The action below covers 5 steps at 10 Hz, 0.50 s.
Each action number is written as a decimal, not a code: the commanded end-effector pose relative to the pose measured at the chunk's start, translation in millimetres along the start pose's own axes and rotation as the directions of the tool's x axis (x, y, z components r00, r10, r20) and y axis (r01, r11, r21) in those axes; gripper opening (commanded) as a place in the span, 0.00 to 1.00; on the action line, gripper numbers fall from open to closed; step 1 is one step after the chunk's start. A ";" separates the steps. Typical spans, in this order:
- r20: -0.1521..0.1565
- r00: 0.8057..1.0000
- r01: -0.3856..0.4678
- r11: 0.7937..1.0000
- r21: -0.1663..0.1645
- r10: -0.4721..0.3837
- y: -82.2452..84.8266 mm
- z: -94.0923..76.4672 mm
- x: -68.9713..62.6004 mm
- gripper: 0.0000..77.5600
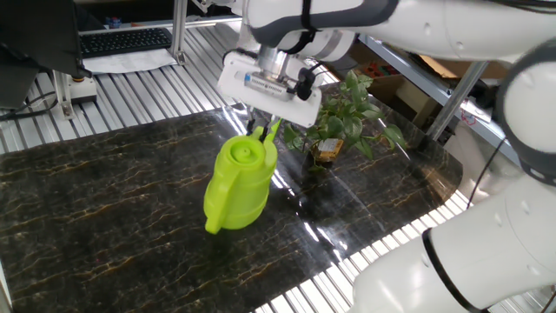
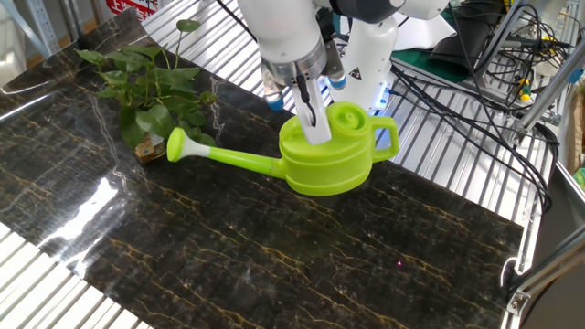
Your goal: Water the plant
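The plant [image 2: 151, 96], leafy green in a small brownish pot [image 2: 149, 149], stands at the table's edge; it also shows as the plant [image 1: 346, 117]. A lime-green watering can [image 2: 324, 153] hangs slightly tilted above the dark marble table [image 2: 228, 265], its long spout head [image 2: 177, 144] close beside the pot. My gripper [image 2: 309, 119] is shut on the can's top rim, just in front of the round lid. In the opposite view the watering can [image 1: 239, 183] hangs under the gripper [image 1: 263, 130].
The table's metal slatted frame [image 1: 130, 87] surrounds the marble top. A keyboard [image 1: 122, 39] lies at the back. Black cables [image 2: 475, 100] trail beside the robot base. A cardboard box [image 1: 387, 83] sits behind the plant.
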<state>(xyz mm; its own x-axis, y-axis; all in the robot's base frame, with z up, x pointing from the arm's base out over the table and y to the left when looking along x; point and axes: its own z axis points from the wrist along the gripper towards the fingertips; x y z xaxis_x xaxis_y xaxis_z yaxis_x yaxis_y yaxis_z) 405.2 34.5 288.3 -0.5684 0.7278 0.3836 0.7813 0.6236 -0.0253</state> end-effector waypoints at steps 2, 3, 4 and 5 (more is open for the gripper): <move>0.017 0.991 -0.129 0.986 -0.107 0.132 -5.6 -26.2 8.7 0.01; 0.012 0.987 -0.158 0.980 -0.121 0.160 -5.6 -26.2 8.7 0.01; 0.008 0.983 -0.179 0.975 -0.132 0.182 -5.6 -26.2 8.7 0.01; 0.011 0.981 -0.191 0.972 -0.139 0.194 -5.6 -26.2 8.7 0.01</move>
<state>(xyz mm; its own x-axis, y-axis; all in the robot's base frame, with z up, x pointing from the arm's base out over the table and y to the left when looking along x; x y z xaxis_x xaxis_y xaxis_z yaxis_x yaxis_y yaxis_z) 401.6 30.0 313.5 -0.4167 0.8325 0.3651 0.8978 0.4398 0.0218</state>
